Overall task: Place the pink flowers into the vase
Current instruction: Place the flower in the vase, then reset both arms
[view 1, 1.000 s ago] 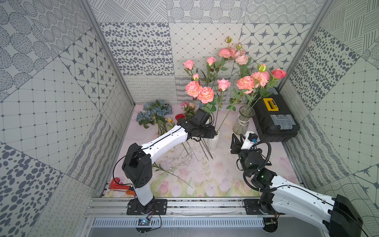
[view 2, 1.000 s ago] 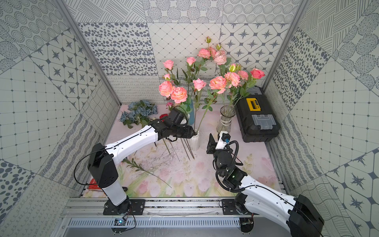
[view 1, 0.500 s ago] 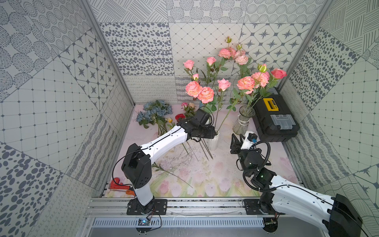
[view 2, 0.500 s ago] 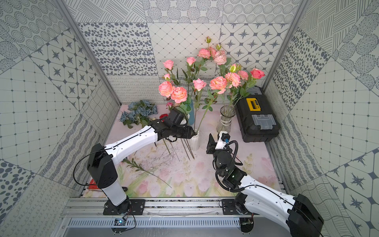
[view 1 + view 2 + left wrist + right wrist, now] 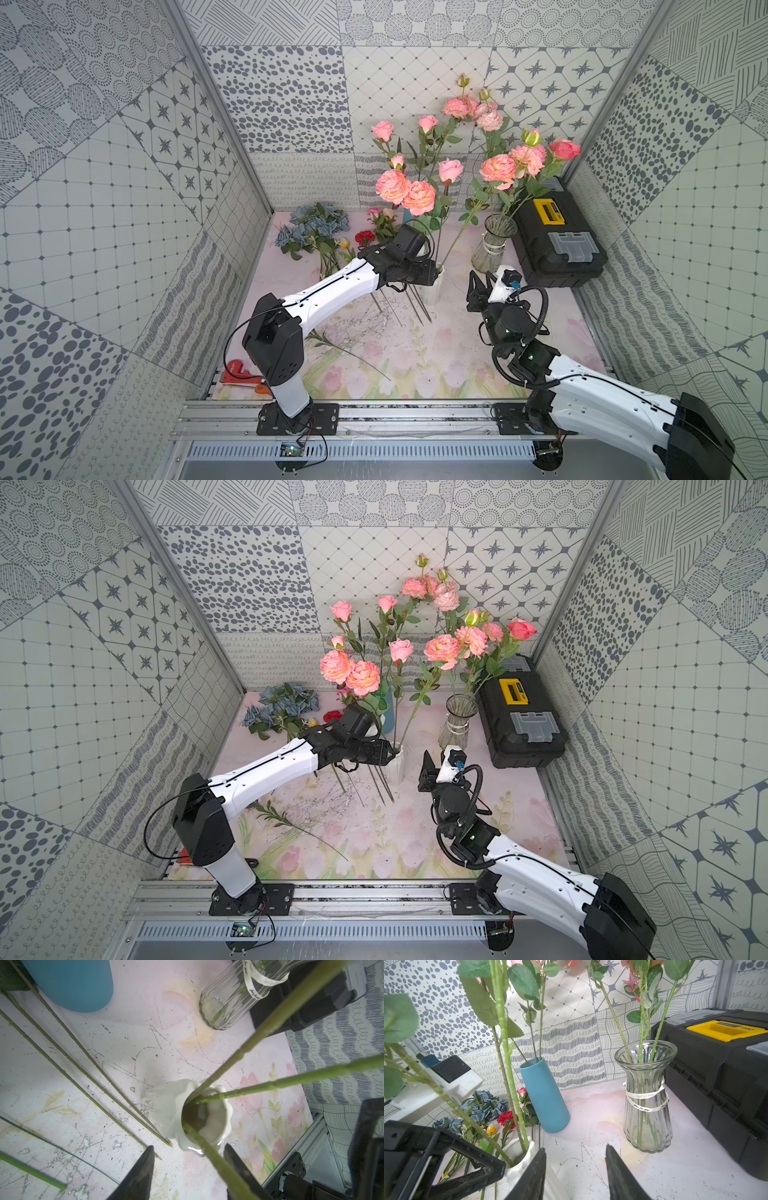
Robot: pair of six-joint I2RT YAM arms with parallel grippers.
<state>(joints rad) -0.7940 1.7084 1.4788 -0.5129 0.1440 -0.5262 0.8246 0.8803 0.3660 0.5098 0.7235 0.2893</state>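
Top views first. In both, the left gripper (image 5: 428, 271) sits right at the mouth of the white vase (image 5: 432, 291), a small glossy pot with a wavy rim. The pink flowers (image 5: 405, 195) tower above it on long green stems, some with ruffled salmon heads, some tighter rosebuds. More of them stand in the blue vase (image 5: 388, 719) and the glass vase (image 5: 494, 245) behind. The right gripper (image 5: 478, 282) is held level well above the table, to the right of the white vase, apart from it.

Over to the left wrist. The jaws are partly spread, and one stem (image 5: 216, 1164) runs between the black wedge fingers (image 5: 143, 1169) and down into the pot. It lies close along one finger and clear of the other, so it isn't clamped. Two more stems lean out over the rim.

Right wrist now. The jaws are parted, with only the scuffed pink table (image 5: 591, 1126) between them. Ahead stand the ribbed clear glass vase with its paper band, the matte blue cylinder and a black toolbox (image 5: 716, 1068).
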